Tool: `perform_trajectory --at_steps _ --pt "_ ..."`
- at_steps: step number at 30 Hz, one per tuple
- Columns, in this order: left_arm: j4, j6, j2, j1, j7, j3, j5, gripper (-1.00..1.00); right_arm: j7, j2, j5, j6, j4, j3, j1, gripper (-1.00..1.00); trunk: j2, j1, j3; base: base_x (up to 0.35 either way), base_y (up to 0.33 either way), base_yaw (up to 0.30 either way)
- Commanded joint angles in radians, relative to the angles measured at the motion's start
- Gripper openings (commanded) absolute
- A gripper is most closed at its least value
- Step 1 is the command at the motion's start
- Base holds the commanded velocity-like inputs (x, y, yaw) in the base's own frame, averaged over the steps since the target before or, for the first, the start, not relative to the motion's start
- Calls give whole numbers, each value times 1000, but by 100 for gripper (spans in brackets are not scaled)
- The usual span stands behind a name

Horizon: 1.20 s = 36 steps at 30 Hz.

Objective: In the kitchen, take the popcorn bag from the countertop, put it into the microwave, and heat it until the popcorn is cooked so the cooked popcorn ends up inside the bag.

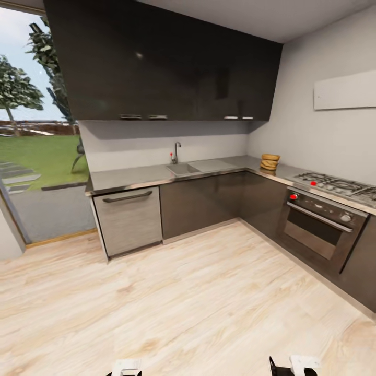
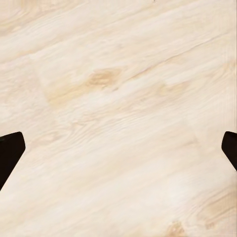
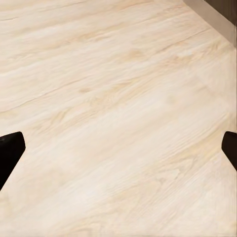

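Approach step: I see popcorn bag [image 1: 270, 161] on corner surface [image 1: 156, 175] near hob [image 1: 337, 185], both end effectors apparently spread, empty over floor [image 2: 118, 98]; next, drive closer.

No text, label, brand, number or sign can be read in any of the views. The dark glossy upper cabinets [image 1: 162, 62] have plain fronts, the blank white rectangular panel on the right wall [image 1: 344, 90] carries no writing, and the front of the steel oven with the long bar handle [image 1: 319, 224] shows only red and white knobs, too small to show any marks.
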Motion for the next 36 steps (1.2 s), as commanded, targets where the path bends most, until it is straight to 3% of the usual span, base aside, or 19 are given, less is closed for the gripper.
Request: perform_trajectory --at_steps 1,18,20,22,23,25,31,33,36 --pt "1 -3 0 -1 1 0 1 100 -3 0 0 -3 1 1 -1 100 7 -4 2 0 0 -300" --pt "-4 -3 0 -1 2 -1 1 100 0 1 1 7 -25 0 -5 100 126 -69 55 0 0 -300" --pt "-4 -3 0 -1 1 -1 1 100 -2 1 1 82 -97 -2 -18 100 140 -77 62 0 0 -300" --pt "-5 -3 -1 -1 1 -3 0 100 -3 0 1 210 -258 -3 -49 100 154 -84 68 0 0 -300" --pt "-5 -3 -2 -1 1 -4 0 100 -9 0 2 360 -435 -3 -73 100 161 -88 71 0 0 -300" --pt "-5 -3 -2 -1 1 -5 -1 100 -20 2 2 431 -532 0 -97 100 175 -96 77 0 0 -300" --pt "-5 -2 -3 -2 2 -8 -1 100 -81 7 -1 489 -602 86 -263 100 217 -119 96 0 0 -300" --pt "-5 -2 -3 -2 2 -8 -1 100 -93 9 -4 491 -604 96 -282 100 231 -127 102 0 0 -300" --pt "-7 -2 -3 -2 2 -9 -2 100 -99 36 -2 492 -617 108 -292 100 252 -138 112 0 0 -300"
